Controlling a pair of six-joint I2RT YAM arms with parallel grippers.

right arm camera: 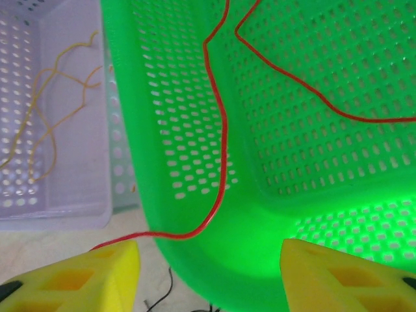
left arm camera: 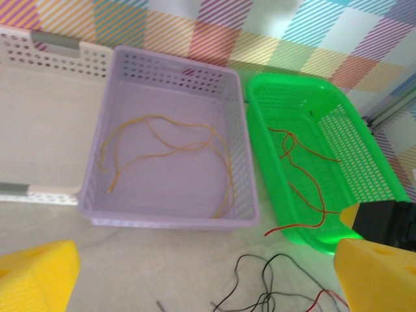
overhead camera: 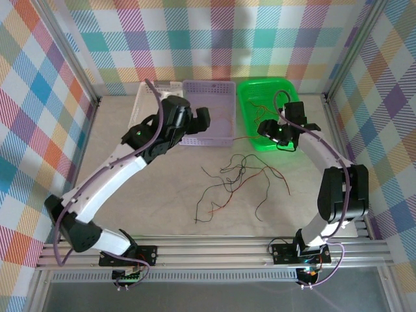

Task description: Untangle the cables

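Starting at the far left of the table (overhead camera: 130, 195): finding a white basket (overhead camera: 144, 104) sitting against the back wall and touching a purple basket (overhead camera: 211, 114) on its right. Seeing orange-yellow cables (left arm camera: 170, 151) lying in loose loops on the purple basket's floor. Finding the left gripper (overhead camera: 198, 123) hovering above the near half of that basket, with yellow fingers (left arm camera: 36, 276) spread wide apart.

Moving to the middle: finding a loose tangle (overhead camera: 237, 182) of black, brown and red cables sprawling on the bare table, in front of the baskets and between the two arms, well apart from both grippers.

Moving right: finding a green basket (overhead camera: 260, 91) standing just beside the purple one, with red cables (left arm camera: 302, 166) lying on its floor. Tracing one red cable (right arm camera: 220, 149) running up the near wall, draping over the rim and trailing down onto the table. Finding the right gripper (overhead camera: 278, 138) hanging at the green basket's near rim, with its yellow fingers also standing apart, and seeing that draped cable passing just beside one of them in the right wrist view, not pinched.
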